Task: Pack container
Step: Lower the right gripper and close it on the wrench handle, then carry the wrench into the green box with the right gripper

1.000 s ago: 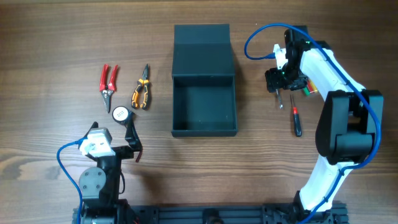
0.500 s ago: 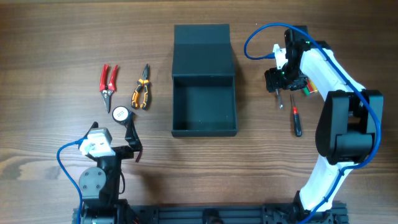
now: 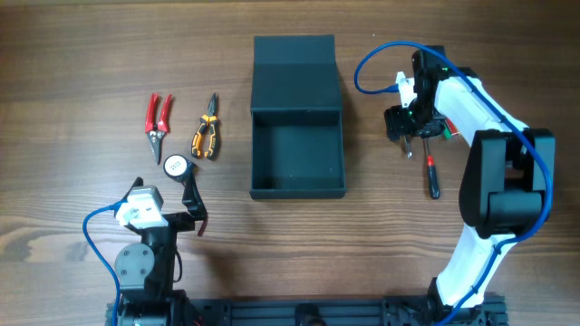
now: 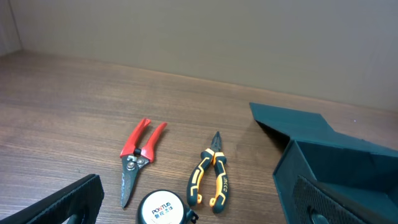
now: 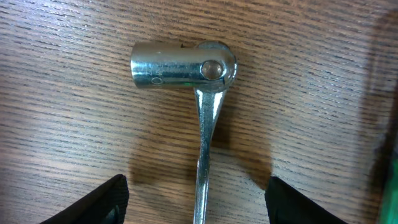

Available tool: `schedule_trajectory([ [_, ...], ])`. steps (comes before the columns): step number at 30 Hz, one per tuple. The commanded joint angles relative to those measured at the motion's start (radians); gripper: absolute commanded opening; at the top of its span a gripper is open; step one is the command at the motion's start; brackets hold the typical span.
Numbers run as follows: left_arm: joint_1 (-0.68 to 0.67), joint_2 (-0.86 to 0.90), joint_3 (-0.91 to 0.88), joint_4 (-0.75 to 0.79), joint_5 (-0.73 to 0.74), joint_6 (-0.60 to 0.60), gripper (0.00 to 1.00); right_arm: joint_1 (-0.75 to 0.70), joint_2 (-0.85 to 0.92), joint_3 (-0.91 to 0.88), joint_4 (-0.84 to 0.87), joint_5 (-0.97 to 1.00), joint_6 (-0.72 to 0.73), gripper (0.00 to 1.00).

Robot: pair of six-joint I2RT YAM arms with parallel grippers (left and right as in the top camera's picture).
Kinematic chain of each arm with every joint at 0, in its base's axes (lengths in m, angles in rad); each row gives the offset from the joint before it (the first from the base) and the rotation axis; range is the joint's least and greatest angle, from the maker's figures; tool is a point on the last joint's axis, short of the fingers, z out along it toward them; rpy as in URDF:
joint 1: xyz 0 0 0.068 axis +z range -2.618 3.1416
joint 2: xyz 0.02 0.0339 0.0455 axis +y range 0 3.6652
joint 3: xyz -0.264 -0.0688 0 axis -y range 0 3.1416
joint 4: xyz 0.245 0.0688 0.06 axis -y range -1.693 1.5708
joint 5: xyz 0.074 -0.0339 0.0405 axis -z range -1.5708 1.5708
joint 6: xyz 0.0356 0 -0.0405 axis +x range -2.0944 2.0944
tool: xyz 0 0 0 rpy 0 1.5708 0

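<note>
The container [image 3: 298, 192] is a dark teal-black open box at the table's middle, with its flap lid [image 3: 294, 71] laid back on the far side. It also shows in the left wrist view [image 4: 323, 163]. My right gripper [image 3: 409, 129] is open to the right of the container. In the right wrist view its fingers [image 5: 200, 205] straddle the shaft of a chrome swivel-head socket wrench [image 5: 184, 65] lying on the wood, without touching it. My left gripper [image 3: 195, 206] is open and empty at the front left, just in front of a round tape measure [image 4: 163, 210].
Red-handled snips [image 3: 159, 115] and orange-black pliers [image 3: 206, 131] lie left of the container, with the tape measure [image 3: 176, 166] in front of them. A red-black screwdriver [image 3: 432, 175] lies near the right gripper. The snips [image 4: 138, 155] and pliers [image 4: 210, 178] also show in the left wrist view.
My right gripper has lowered slightly over the wrench. The left arm and the tools have not moved.
</note>
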Motion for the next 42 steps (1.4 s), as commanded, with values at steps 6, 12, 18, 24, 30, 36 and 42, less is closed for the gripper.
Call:
schedule_trajectory([
  [6,-0.008,-0.007,-0.005,0.003,0.015,0.024,1.00,0.008,0.034,-0.010,-0.002,-0.019,0.001,0.53],
  [12,-0.008,-0.007,-0.005,0.003,0.016,0.023,1.00,0.008,0.034,-0.010,0.001,-0.019,0.001,0.30],
  [18,-0.008,-0.007,-0.005,0.003,0.015,0.023,1.00,0.008,0.034,-0.010,0.001,-0.019,0.001,0.11],
  [24,-0.008,-0.007,-0.005,0.003,0.016,0.023,1.00,0.008,0.034,-0.005,0.000,-0.019,0.000,0.04],
  [30,-0.008,-0.007,-0.005,0.003,0.016,0.023,1.00,0.008,0.032,0.165,-0.092,0.008,0.000,0.04],
  [36,-0.008,-0.007,-0.005,0.003,0.015,0.023,1.00,0.011,0.032,0.451,-0.229,-0.020,-0.004,0.04],
  [42,-0.008,-0.007,-0.005,0.003,0.016,0.023,1.00,0.102,0.023,0.582,-0.315,-0.080,-0.055,0.04],
])
